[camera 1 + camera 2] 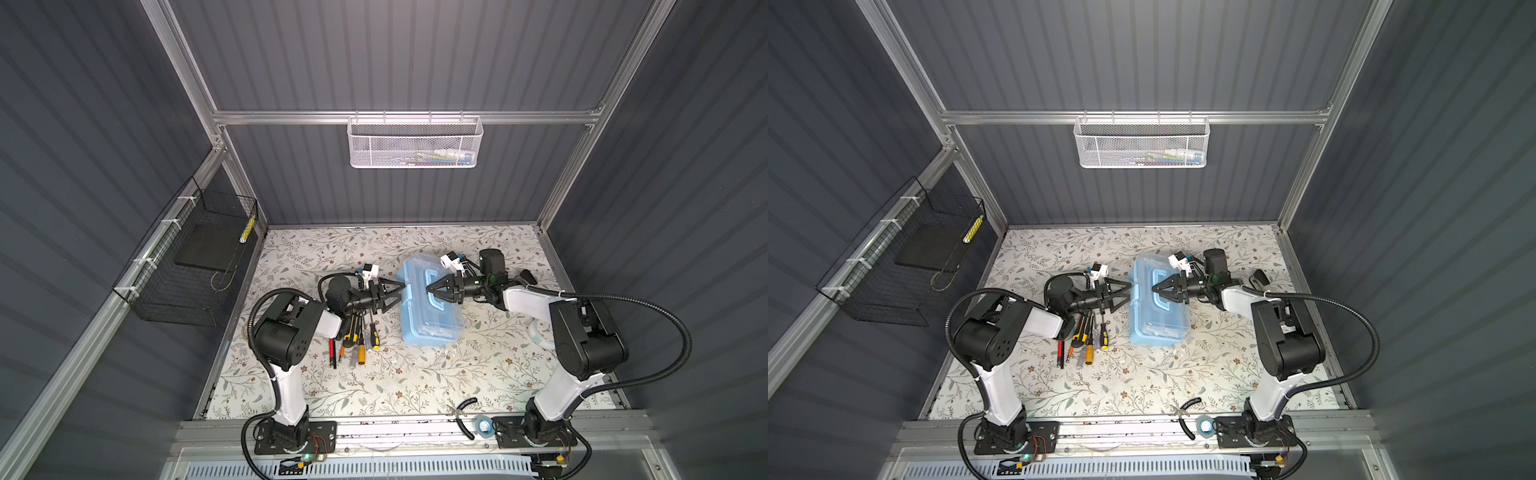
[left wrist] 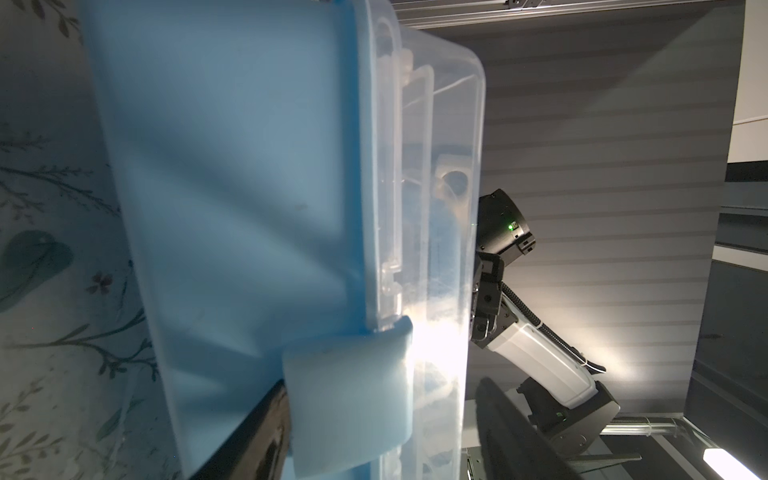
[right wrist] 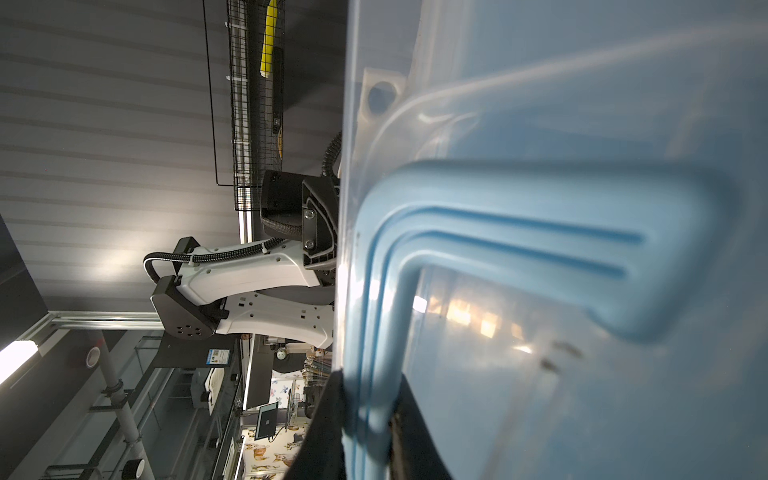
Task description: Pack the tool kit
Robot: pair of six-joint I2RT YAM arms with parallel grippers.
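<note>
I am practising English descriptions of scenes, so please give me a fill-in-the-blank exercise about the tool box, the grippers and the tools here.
1. The right gripper grips the tool box by its blue ____.
2. The left gripper, at the box's opposite side, has its jaws ____.
3. The hand tools lie outside the box, on the floral ____.

Missing words: handle; open; table.

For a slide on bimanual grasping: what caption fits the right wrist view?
Right gripper shut on the blue handle lying on the clear lid, with the left arm beyond.
</note>
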